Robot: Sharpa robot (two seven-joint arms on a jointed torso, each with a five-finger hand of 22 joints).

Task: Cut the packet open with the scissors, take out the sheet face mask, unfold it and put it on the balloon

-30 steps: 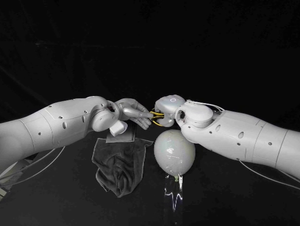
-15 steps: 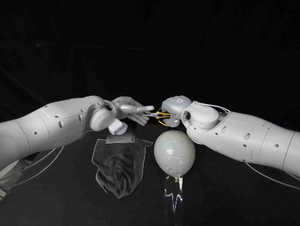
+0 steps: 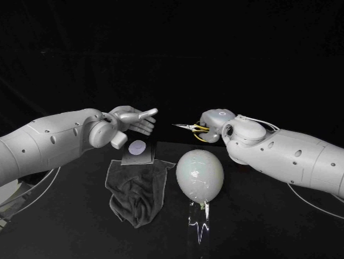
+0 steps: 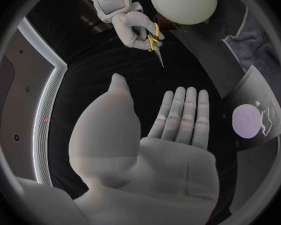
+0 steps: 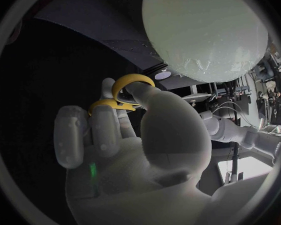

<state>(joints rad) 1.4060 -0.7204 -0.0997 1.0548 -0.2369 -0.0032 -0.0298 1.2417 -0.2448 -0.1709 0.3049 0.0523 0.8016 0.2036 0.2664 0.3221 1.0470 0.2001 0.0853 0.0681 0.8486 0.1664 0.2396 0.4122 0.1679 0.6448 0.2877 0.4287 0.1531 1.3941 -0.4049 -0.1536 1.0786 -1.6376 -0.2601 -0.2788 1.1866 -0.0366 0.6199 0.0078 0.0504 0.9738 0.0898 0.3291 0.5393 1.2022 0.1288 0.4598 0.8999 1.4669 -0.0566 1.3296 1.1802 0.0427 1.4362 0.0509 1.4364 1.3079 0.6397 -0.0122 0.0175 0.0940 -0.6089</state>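
A grey packet (image 3: 138, 152) with a round pale sticker lies flat at the far end of a dark cloth (image 3: 137, 190); it also appears in the left wrist view (image 4: 256, 121). My left hand (image 3: 133, 120) hovers above it, open, palm flat and fingers apart (image 4: 178, 117). My right hand (image 3: 212, 125) holds yellow-handled scissors (image 3: 189, 127), blades pointing toward the left hand. The yellow loops (image 5: 125, 87) sit round its fingers (image 5: 103, 130). A pale balloon (image 3: 199, 174) lies on the table below the right hand, knot toward me, and looms large in the right wrist view (image 5: 206, 30).
The dark cloth spreads crumpled left of the balloon, close beside it. A shiny clear strip (image 3: 197, 224) trails from the balloon's knot toward the table's near edge. The black table (image 3: 281, 226) runs out to the right.
The two hands, which met above the packet, have drawn apart. My left hand rose to the left and spread open; my right hand carried the scissors to the right.
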